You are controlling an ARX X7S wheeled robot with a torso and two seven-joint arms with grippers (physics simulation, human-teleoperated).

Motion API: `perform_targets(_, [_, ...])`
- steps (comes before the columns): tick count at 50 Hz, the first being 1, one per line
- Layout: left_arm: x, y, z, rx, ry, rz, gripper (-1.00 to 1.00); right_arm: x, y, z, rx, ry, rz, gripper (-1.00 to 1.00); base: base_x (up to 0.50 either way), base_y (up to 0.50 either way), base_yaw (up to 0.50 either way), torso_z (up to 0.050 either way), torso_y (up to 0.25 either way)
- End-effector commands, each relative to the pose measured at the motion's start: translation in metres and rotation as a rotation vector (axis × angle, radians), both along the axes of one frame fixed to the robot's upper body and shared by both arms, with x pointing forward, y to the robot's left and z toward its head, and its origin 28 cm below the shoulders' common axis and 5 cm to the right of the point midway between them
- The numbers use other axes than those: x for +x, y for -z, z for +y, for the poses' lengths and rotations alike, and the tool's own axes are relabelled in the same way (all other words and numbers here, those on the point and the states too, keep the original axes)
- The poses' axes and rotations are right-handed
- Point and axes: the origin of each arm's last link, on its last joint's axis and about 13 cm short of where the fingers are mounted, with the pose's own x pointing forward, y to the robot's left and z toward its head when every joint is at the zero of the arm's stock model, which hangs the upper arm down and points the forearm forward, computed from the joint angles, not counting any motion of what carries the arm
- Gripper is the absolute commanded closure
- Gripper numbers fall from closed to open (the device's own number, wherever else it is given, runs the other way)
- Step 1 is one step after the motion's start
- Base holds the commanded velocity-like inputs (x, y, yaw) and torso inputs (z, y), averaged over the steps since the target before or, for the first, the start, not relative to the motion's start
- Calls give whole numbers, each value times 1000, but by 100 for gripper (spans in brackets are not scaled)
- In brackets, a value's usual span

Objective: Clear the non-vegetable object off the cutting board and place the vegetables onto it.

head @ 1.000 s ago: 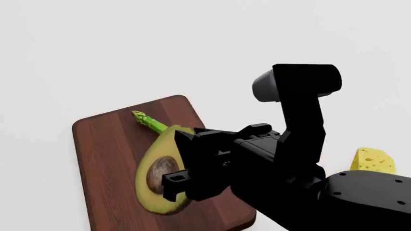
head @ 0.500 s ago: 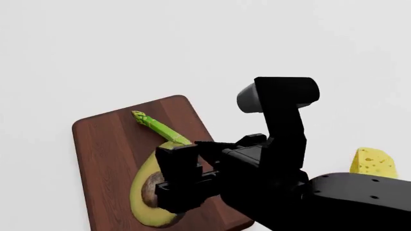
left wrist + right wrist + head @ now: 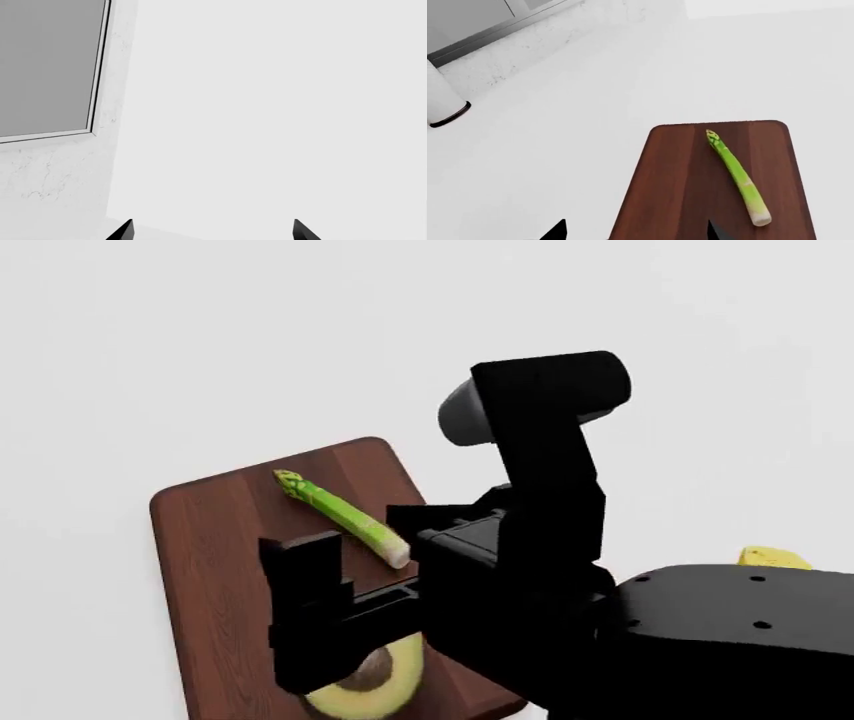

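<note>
The dark brown cutting board [image 3: 214,560] lies at the left of the head view. On it are the green asparagus spear [image 3: 342,516] and, at its near end, the halved avocado [image 3: 380,685], partly covered by my right gripper [image 3: 300,615]. That gripper hovers over the board, open and empty. In the right wrist view its tips [image 3: 636,231] straddle the board's [image 3: 694,190] edge, with the asparagus [image 3: 737,175] ahead. A sliver of yellow cheese [image 3: 771,558] shows off the board at the right, behind my arm. My left gripper [image 3: 212,231] is open and empty, facing a white surface.
A white cylinder with a dark band [image 3: 444,105] stands far from the board, by a white wall. A grey framed panel [image 3: 47,65] is set in that wall. My bulky right arm [image 3: 694,640] fills the lower right of the head view.
My right gripper has swung left and nearer across the board. The avocado has shifted toward the board's near end, the asparagus is now fully uncovered, and my arm hides more of the cheese.
</note>
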Motion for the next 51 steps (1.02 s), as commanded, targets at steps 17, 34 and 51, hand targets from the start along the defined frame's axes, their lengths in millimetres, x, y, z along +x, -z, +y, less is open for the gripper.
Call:
perform_targets(17, [-4, -2, 0, -1, 10, -4, -100, -73, -47, 13, -174, 74, -160, -100, 0, 0, 0, 0, 0])
perform_targets(34, [-6, 1, 2, 6, 10, -4, -100, -146, -78, 16, -328, 246, -286, -100, 0, 0, 0, 0, 0])
perform_targets(51, [-18, 17, 3, 14, 32, 25, -100, -191, -79, -3, -450, 496, -396, -100, 0, 0, 0, 0, 0])
